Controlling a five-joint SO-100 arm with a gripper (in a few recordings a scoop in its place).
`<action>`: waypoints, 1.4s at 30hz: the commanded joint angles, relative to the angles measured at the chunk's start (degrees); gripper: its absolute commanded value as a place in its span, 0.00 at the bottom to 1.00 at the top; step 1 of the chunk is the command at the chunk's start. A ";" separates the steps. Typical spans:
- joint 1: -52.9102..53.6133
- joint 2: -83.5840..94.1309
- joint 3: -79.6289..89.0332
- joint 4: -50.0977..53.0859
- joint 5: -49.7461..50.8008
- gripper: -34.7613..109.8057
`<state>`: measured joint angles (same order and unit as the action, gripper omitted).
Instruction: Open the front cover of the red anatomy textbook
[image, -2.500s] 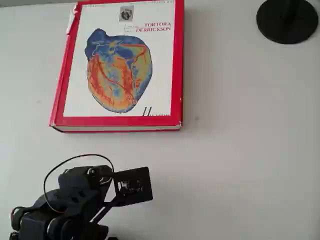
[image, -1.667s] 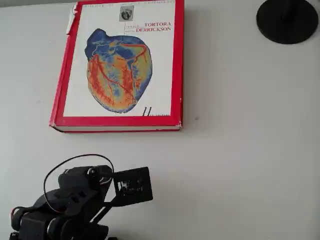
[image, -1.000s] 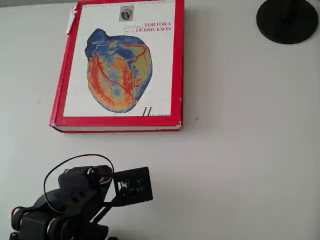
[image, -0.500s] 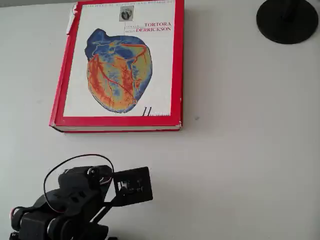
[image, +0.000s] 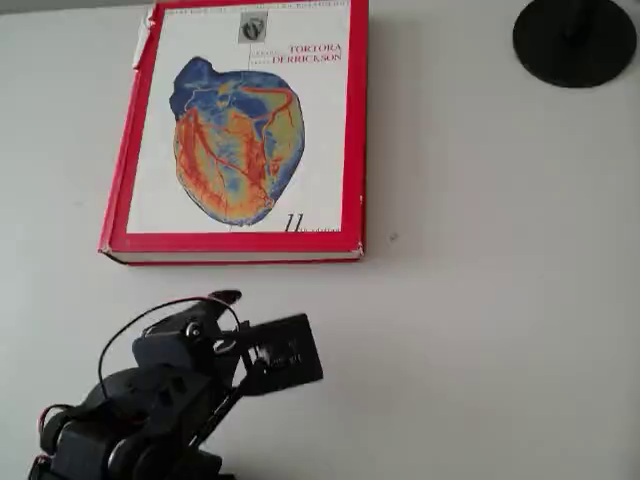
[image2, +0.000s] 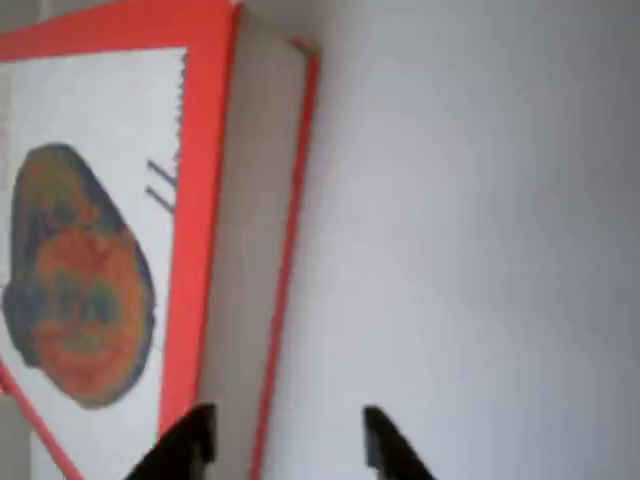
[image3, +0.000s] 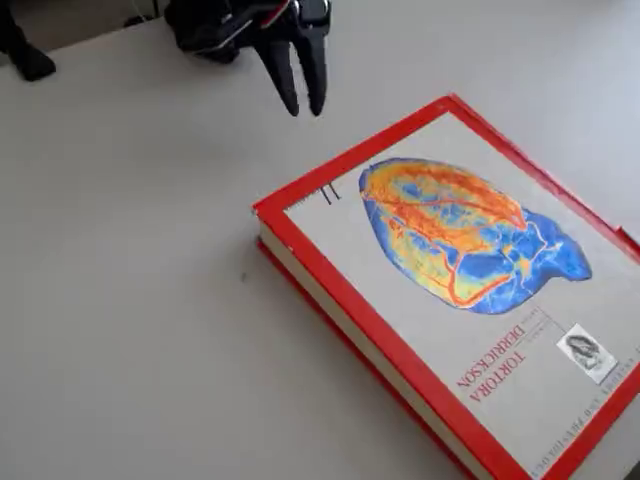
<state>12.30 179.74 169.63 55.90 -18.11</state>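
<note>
"TORTORA DERRICKSON" in red on the front cover (image: 240, 125), "11" near its lower edge

The red anatomy textbook (image: 238, 130) lies flat and closed on the tabletop (image: 480, 300), its front cover (image3: 470, 265) down on the page block, and is the one large obstacle. A strip of bare tabletop separates the book's near edge from the end effector (image3: 303, 104), which hangs clear of it with its fingers (image2: 190, 440) slightly parted. In the overhead view the surface right of the book is bare out to a black round disc (image: 574, 40) in the far right corner, well apart from the book.
</note>
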 joint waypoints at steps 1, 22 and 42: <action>0.62 -17.75 -12.30 -7.12 0.00 0.41; 3.69 -55.81 -29.62 -27.07 1.85 0.41; 5.45 -68.29 -42.89 -27.60 1.05 0.41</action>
<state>18.46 108.98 134.91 27.25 -16.79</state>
